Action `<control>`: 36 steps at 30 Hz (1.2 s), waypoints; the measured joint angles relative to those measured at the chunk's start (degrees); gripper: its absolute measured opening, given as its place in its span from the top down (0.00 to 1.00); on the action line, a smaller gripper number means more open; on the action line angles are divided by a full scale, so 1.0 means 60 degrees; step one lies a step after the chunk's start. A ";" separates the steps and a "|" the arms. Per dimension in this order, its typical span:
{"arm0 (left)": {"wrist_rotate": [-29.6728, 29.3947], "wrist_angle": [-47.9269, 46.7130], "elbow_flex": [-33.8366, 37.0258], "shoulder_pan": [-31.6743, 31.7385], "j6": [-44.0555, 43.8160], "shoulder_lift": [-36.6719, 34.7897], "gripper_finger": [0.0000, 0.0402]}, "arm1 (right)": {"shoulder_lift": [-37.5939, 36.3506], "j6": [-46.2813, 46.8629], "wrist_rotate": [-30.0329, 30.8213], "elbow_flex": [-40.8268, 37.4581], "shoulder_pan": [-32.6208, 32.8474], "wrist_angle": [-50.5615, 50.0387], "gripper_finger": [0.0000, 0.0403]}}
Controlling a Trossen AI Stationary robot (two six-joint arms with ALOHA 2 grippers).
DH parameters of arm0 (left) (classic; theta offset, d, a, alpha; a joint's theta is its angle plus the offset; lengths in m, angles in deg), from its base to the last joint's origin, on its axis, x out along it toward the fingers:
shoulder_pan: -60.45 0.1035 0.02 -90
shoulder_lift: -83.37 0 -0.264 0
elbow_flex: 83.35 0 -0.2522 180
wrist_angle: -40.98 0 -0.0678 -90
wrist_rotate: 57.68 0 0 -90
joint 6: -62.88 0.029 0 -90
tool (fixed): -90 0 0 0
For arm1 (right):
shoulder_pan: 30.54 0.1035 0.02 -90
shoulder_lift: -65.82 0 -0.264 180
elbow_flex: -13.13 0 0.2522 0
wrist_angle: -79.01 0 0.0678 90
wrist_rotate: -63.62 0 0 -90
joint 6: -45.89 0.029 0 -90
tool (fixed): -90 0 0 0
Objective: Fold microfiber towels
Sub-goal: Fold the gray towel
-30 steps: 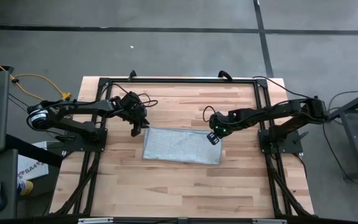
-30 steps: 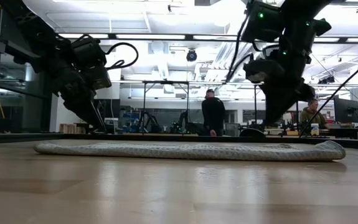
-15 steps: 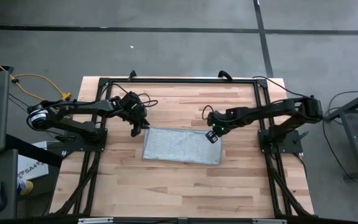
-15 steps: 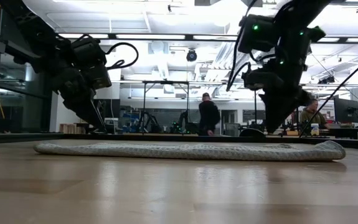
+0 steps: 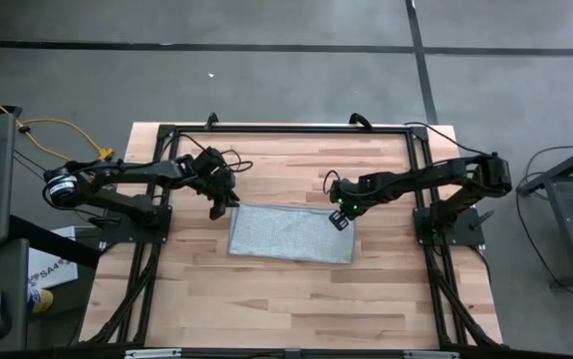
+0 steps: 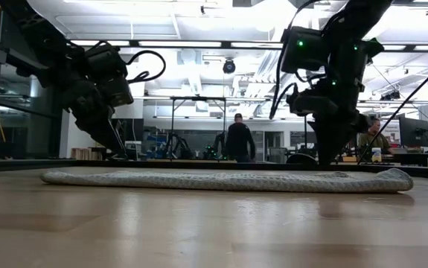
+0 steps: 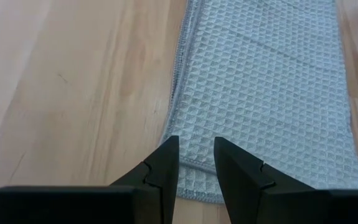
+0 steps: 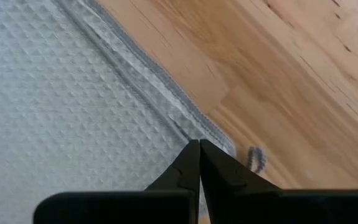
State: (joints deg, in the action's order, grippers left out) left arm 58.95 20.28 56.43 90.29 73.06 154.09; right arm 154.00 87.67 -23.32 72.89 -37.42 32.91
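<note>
We see the folded microfiber towel [image 5: 291,233] lying flat mid-worktop [image 5: 266,299], our left hand [image 5: 218,208] slightly parted at its far left corner, our right hand [image 5: 340,219] pinched together over its far right corner.

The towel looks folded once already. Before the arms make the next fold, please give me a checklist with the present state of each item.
1. The microfiber towel lies flat on the table as a long folded strip: ok.
2. Left gripper is at the towel's left end, fingers slightly apart, holding nothing: ok.
3. Right gripper is at the towel's far right corner, fingers together: ok.
4. Right gripper really pinches cloth: cannot tell; the tips sit right at the hem.
5. Table around the towel is free for the fold: ok.
6. The person in the room behind stays far from the arms: ok.
</note>
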 joint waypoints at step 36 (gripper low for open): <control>-0.0142 0.0562 0.0000 0.0007 0.0408 0.1249 0.75 | 0.0796 -0.0255 -0.0072 -0.0029 -0.0004 0.0528 1.00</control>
State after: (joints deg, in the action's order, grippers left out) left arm 58.10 23.65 56.43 90.34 75.51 161.58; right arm 158.77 86.14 -23.75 72.71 -37.44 36.07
